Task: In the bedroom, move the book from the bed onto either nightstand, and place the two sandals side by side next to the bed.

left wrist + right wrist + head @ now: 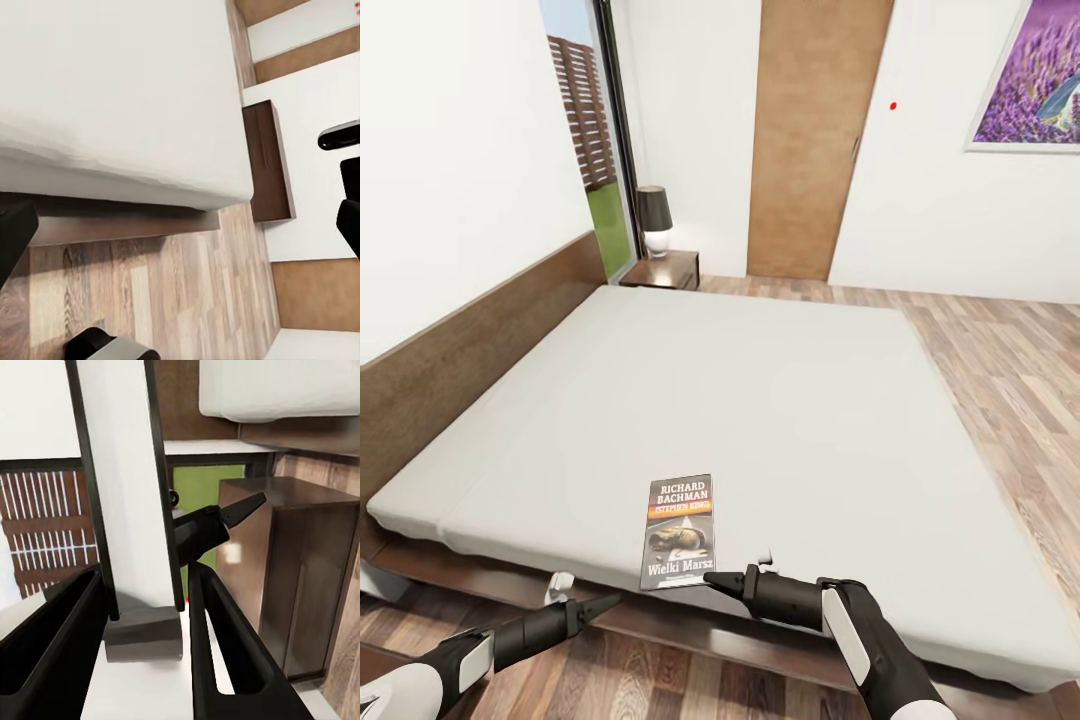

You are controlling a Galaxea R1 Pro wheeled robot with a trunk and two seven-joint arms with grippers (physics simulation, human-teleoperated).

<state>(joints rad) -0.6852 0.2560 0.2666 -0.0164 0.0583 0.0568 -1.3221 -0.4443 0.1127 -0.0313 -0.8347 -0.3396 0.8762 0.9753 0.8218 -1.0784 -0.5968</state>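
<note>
The book [680, 530] lies face up on the bed [760, 400], close to the near edge of the pale grey mattress. My right gripper [722, 580] points left along that edge, its tip just by the book's lower right corner. In the right wrist view its two dark fingers [225, 660] stand apart with nothing between them, so it is open. My left gripper [603, 603] hangs lower, in front of the dark bed frame, left of the book; its fingers [13, 236] sit wide apart, open. A nightstand [665, 268] stands at the bed's far corner. The sandals are out of view.
A lamp [653, 218] stands on the far nightstand, beside the tall window [588, 150]. A brown wooden door [815, 140] and a lavender picture [1030, 75] are on the far walls. Wood-plank floor [1010, 360] runs along the bed's right side. The headboard [470, 350] lines the left.
</note>
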